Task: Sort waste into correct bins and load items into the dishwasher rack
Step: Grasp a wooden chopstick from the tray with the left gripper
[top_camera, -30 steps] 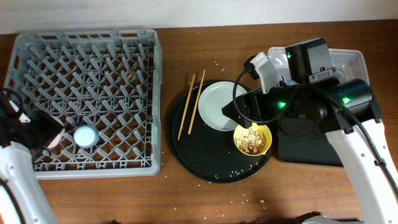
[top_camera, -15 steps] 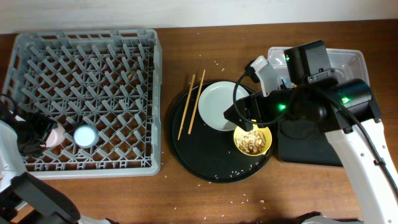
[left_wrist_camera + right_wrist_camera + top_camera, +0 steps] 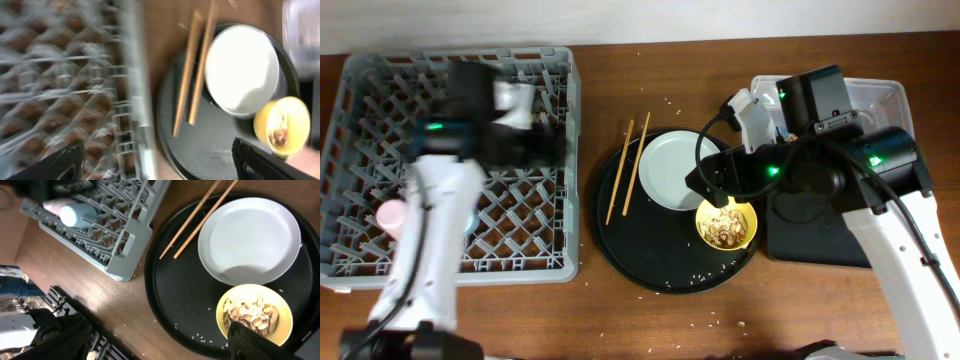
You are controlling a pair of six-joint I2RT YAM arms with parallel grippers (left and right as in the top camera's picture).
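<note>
2 of 5 items look loaded: the pink cup (image 3: 388, 215) and blue cup (image 3: 77, 214) sit in the dishwasher rack (image 3: 500, 272). The left tool (image 3: 157, 150), spread wide and empty, hangs above the rack's right edge. Chopsticks (image 3: 628, 165), plate (image 3: 675, 170) and yellow bowl (image 3: 727, 222) wait at the round black tray (image 3: 650, 265), food scraps (image 3: 250, 311) unbinned. The right tool (image 3: 150, 330), wide and empty, hovers by the bowl. The clear tub (image 3: 885, 95) and black bin tray (image 3: 810, 240) lie rightmost on the worktop.

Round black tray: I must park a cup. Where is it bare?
The round black tray is bare at lower left but for rice grains, bordered by chopsticks, plate and yellow bowl. Upper right is crowded.
</note>
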